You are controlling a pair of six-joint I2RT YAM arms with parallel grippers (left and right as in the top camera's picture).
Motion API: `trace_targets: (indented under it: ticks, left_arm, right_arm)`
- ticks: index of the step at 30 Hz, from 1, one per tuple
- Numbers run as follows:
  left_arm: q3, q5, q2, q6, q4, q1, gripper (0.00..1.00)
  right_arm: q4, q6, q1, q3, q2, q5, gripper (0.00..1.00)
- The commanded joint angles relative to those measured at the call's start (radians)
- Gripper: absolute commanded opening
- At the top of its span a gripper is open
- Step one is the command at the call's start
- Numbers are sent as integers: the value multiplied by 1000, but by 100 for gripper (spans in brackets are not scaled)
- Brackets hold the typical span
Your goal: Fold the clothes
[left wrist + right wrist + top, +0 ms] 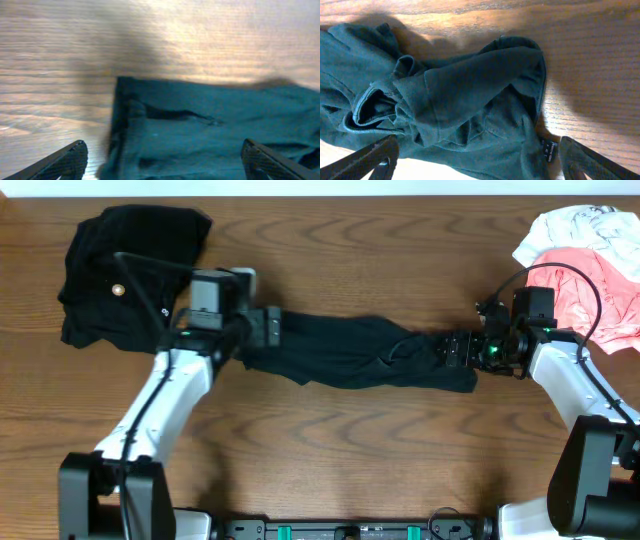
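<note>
Textured black fingers (70,160) of the left gripper (165,162) fill the lower corners of the left wrist view, spread wide with nothing pinched between them. Under them lies the dark green shirt (360,352), its near end a straight, doubled edge. The right gripper (480,160) is likewise parted, hovering over the shirt's other end, which is bunched and creased, with a small label (550,150) showing. The shirt is drawn into a long rumpled band at mid-table, its long axis running left to right between the two grippers. The table (330,450) is brown wood grain. A dark pile (130,275) with a pale button (118,289) sits far left; a pink garment (590,290) and a white garment (585,230) lie far right
</note>
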Motion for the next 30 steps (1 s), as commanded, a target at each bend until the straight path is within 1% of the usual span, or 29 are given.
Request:
trace_targets:
  ticks: [1, 6, 12, 18, 30]
  left_arm:
    - [3, 128, 17, -19, -10, 84, 98]
    - [-21, 223, 84, -10, -10, 164, 98]
    - [-22, 354, 224, -8, 32, 203, 98]
    - [-22, 360, 309, -8, 47, 208, 98]
    - [-22, 567, 448, -7, 43, 206, 98]
  right_arm:
    - [2, -13, -6, -3, 4, -14, 99]
    - [2, -13, -6, -3, 4, -15, 99]
    - [1, -13, -6, -3, 4, -24, 99]
    - [-18, -17, -6, -3, 4, -26, 99]
    - [-11, -16, -6, -3, 4, -26, 99]
